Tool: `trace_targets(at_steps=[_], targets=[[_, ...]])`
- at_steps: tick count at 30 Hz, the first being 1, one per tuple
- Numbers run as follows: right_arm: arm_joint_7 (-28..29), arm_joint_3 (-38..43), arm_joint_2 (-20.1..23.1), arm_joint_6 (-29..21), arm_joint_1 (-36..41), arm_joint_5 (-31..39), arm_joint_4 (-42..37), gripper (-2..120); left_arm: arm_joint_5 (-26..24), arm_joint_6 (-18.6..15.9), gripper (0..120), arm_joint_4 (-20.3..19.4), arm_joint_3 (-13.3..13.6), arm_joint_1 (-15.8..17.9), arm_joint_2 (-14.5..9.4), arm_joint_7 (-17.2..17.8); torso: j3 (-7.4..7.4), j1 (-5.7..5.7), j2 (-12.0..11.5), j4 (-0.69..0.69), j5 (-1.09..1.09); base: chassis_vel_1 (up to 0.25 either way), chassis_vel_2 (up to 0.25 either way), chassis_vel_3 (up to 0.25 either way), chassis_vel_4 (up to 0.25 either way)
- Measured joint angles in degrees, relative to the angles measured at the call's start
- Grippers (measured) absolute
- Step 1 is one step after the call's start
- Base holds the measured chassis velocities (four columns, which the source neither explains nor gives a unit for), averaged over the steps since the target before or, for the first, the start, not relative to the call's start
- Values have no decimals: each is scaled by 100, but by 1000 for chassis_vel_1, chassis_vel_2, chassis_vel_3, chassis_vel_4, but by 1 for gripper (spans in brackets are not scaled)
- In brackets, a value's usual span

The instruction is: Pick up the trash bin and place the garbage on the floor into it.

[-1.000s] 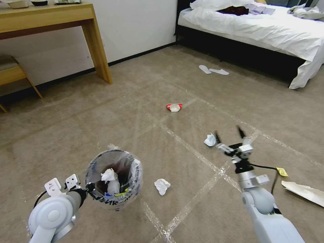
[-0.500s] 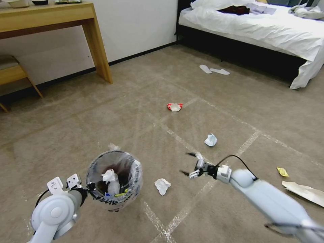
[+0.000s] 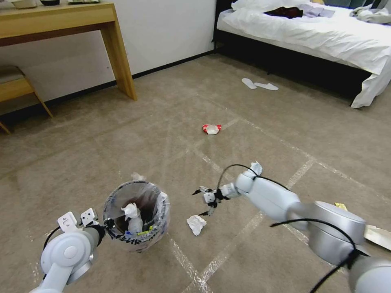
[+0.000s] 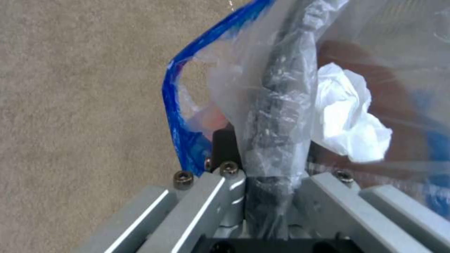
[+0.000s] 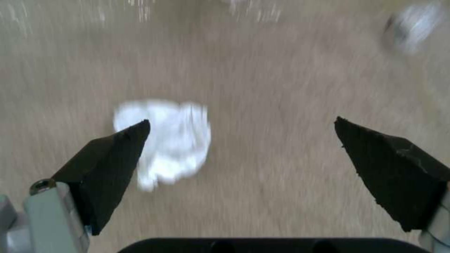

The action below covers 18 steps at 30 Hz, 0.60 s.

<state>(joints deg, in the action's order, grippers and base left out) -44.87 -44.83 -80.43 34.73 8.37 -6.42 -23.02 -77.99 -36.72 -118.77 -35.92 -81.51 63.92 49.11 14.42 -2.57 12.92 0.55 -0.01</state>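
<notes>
Two end effectors are at work, taken here from left to right. At the left, my left end effector is clamped on the rim of the trash bin; the left wrist view shows the bag-wrapped rim pinched between its closed fingers, with a crumpled tissue inside. I judge the bin to be carried just beside the litter, though whether its base clears the floor I cannot tell. Toward the middle, a crumpled white tissue lies on the carpet near the bin. My right end effector hovers just above and beyond it, fingers spread wide and empty. In the right wrist view the tissue sits against one fingertip, off the centre of the gap. The step in hand, as I read it, is the approach to this tissue. The next move calls for centring the gap over it, descending, then closing. Farther off lie a red-white paper bowl and a bluish wad.
</notes>
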Motion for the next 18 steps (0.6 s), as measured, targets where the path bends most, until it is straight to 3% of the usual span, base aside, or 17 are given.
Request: trace_targets(at_steps=[4, 10, 18], targets=[[113, 95, -371, -81, -65, -808, 594, 100, 56, 4, 0, -9, 23, -34, 19, -12, 0, 0, 0, -4, 0, 0, 0, 0, 0], [230, -18, -513, -121, -46, -939, 604, 100, 60, 18, 0, -73, 13, -50, 14, -14, 0, 1, 0, -2, 1, 0, 0, 0, 0], [359, -167, -836, -243, -40, -1619, 861, 100, 41, 59, 0, -113, -46, -102, -71, -17, -1, 1, 1, -3, 1, 0, 0, 0, 0]])
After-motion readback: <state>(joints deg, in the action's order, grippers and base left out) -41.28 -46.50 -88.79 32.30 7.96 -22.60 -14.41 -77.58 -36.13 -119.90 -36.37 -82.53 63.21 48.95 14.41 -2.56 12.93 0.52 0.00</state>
